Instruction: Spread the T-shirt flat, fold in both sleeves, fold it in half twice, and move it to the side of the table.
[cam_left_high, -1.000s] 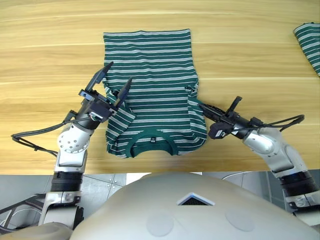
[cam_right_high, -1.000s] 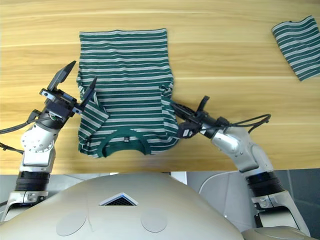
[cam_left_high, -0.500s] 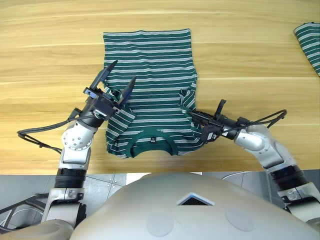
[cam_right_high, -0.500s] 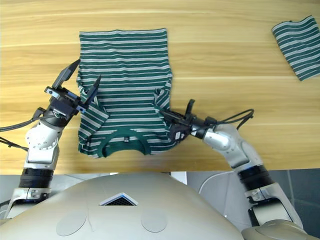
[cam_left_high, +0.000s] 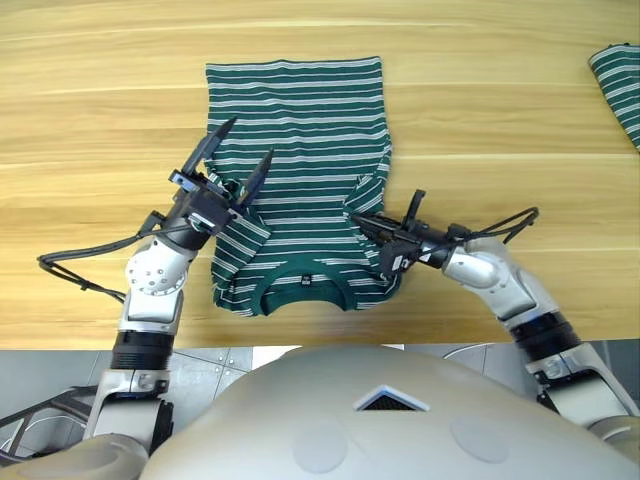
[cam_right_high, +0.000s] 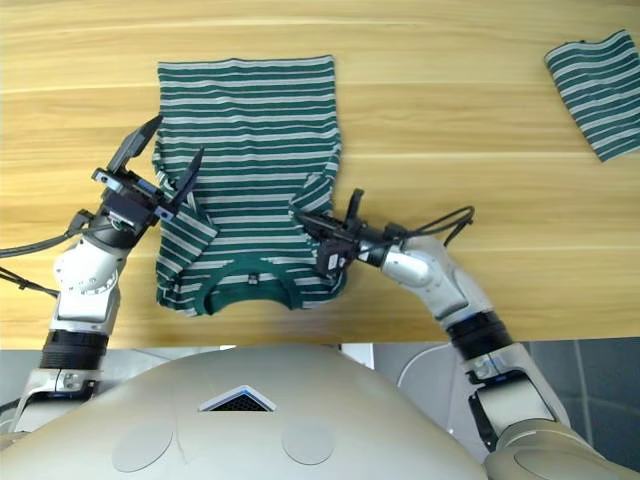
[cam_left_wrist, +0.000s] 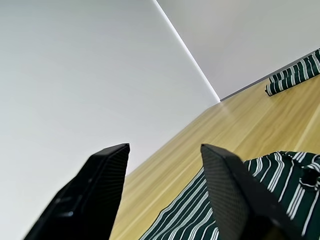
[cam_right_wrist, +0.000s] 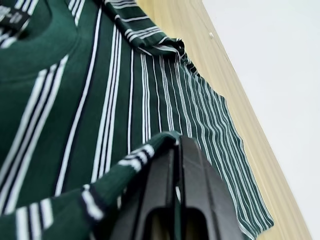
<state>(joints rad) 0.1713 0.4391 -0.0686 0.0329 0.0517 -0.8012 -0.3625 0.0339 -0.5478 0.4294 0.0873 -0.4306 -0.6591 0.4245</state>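
The right gripper (cam_left_high: 360, 216) is clamped on the right sleeve of the T-shirt (cam_left_high: 300, 120), holding it raised over the chest. The left gripper (cam_left_high: 245, 143) hangs with fingers spread above the shirt's 9 o'clock edge. The shirt lies mid-way across the table (cam_left_high: 90, 110), collar at 6 o'clock; a folded striped garment (cam_left_high: 618, 85) sits at 2 o'clock

Plain lab-like room, bare white wall (cam_left_wrist: 75, 60), wooden table (cam_left_high: 100, 100), grey floor (cam_left_high: 210, 358)
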